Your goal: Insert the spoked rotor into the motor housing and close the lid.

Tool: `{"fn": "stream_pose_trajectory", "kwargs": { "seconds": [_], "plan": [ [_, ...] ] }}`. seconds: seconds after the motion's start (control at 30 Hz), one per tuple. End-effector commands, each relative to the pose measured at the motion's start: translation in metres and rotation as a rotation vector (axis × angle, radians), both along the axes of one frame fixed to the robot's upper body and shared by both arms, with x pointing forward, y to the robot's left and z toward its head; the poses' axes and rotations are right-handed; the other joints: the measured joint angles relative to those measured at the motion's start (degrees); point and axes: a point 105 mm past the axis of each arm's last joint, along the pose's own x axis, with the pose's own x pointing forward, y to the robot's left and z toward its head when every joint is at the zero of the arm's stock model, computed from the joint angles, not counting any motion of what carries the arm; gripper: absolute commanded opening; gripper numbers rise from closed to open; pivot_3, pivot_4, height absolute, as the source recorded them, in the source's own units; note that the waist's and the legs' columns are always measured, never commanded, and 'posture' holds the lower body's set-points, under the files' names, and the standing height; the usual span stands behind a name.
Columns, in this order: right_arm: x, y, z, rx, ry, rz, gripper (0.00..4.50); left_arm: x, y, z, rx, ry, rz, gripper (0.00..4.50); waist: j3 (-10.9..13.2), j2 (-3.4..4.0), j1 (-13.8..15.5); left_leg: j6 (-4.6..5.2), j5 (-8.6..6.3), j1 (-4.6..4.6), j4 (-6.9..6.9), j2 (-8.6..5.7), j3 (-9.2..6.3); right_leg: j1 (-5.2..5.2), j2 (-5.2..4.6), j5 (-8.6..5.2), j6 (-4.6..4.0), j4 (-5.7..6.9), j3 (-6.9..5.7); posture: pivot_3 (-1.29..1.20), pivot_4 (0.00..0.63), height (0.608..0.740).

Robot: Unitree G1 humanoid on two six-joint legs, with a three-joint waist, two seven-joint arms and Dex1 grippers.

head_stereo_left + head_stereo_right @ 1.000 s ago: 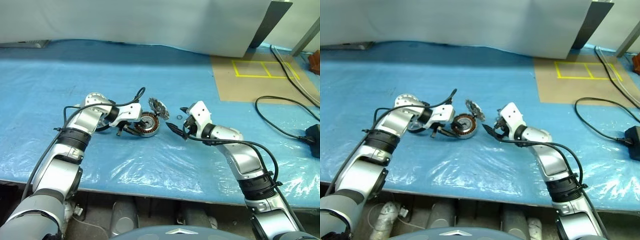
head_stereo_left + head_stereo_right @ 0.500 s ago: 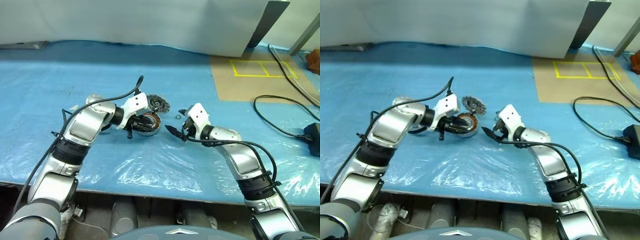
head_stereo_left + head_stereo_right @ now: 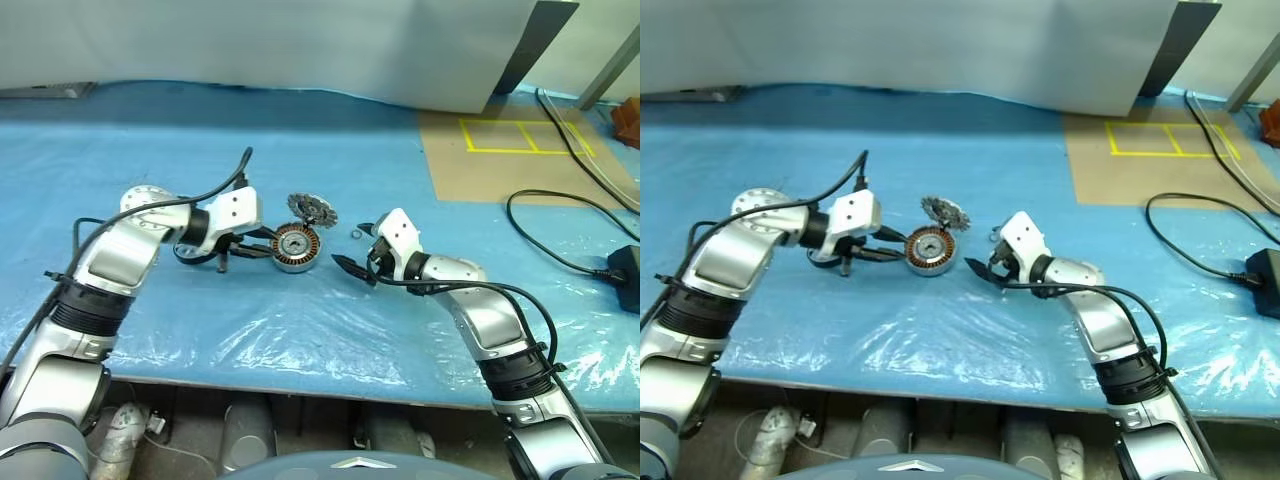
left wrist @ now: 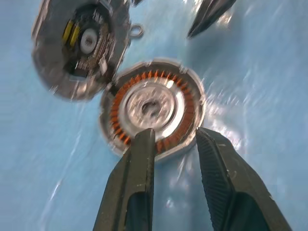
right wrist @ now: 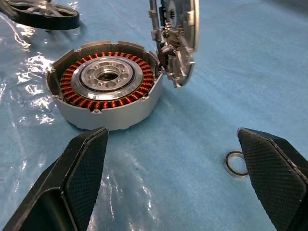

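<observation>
Left pincer [image 4: 173, 144] gapes empty by unlabelled motor housing [image 4: 151, 107].

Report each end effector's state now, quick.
Left end effector: fingers apart, holding nothing, just short of the motor housing.
Right end effector: wide open, empty.

- Both arms wore silver shells with black joint bands.
- White wrist blocks carried black ribbed fingers [image 4: 137, 183].
- Black cables looped along each forearm.
</observation>
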Motion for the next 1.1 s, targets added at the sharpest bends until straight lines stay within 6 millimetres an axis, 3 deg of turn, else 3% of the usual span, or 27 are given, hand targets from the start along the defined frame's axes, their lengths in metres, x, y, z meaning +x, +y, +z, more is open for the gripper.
{"fn": "stream_pose_trajectory", "kwargs": {
  "seconds": [0.03, 0.3, 0.5, 0.73, 1.1],
  "plan": [
    [-0.002, 0.003, 0.013, 0.018, -0.04, 0.026, 4.5, 0.008, 0.0, 0.003, 0.058, -0.157, -0.104, 1.38, 0.0, 0.0, 0.2, 0.0, 0.0, -0.01, 0.02, 0.0, 0.0, 0.01, -0.01, 0.0, 0.0, 0.02, -0.01, 0.0, 0.15, 0.74],
    [-0.002, 0.003, 0.011, 0.004, -0.037, 0.028, 4.5, 0.012, -0.027, 0.001, 0.06, -0.287, -0.303, 1.38, 0.0, 0.0, 0.2, -0.01, 0.0, -0.02, 0.11, 0.03, -0.01, -0.02, -0.02, 0.0, 0.0, 0.16, 0.0, 0.0, 0.15, 0.74],
    [-0.004, 0.001, 0.008, -0.001, -0.031, 0.014, 4.5, 0.014, -0.02, -0.017, 0.154, -0.224, -0.333, 1.38, 0.0, 0.0, 0.0, -0.01, 0.0, 0.02, 0.11, 0.03, 0.0, -0.05, 0.0, 0.0, 0.0, 0.21, 0.04, 0.0, 0.15, 0.74],
    [-0.006, -0.001, 0.003, -0.005, -0.02, -0.007, 4.5, 0.013, -0.02, -0.012, 0.178, -0.196, -0.389, 1.38, 0.0, 0.0, 0.3, -0.01, 0.0, 0.0, 0.17, 0.02, 0.0, -0.05, -0.03, 0.0, 0.0, 0.26, 0.03, 0.0, 0.15, 0.74],
    [-0.008, 0.002, 0.001, -0.005, -0.016, -0.005, 4.5, 0.021, -0.022, -0.037, 0.271, -0.215, -0.373, 1.38, 0.0, 0.0, 0.2, -0.01, 0.0, 0.01, 0.18, 0.03, 0.0, -0.04, -0.02, 0.0, 0.0, 0.28, 0.03, 0.0, 0.15, 0.74]
  ]
}}
